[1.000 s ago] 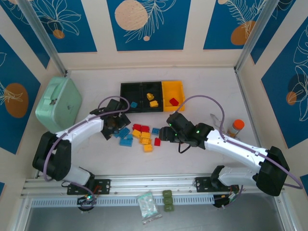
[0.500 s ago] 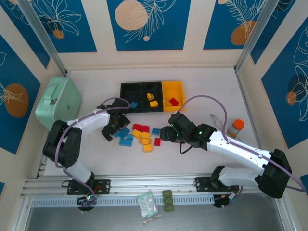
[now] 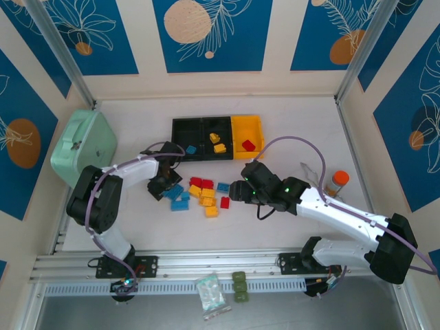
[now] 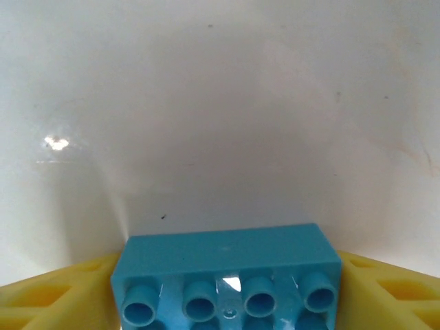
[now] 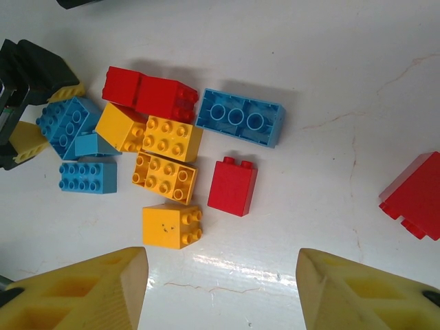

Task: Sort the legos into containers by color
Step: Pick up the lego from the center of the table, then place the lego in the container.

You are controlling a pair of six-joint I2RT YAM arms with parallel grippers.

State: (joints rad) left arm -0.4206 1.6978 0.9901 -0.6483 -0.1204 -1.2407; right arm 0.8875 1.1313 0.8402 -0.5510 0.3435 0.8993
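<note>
Now clamping a blue lego (image 4: 227, 251) end to end in the left gripper (image 4: 227, 289), white surface (image 4: 220, 103) ahead; holding the right gripper (image 5: 220, 289) unclenched, empty, above loose legos (image 5: 163, 177), containers (image 3: 184, 132) beyond it.

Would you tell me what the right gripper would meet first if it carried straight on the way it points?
Probably the small red brick ahead of the right gripper, though depth is unclear.
</note>
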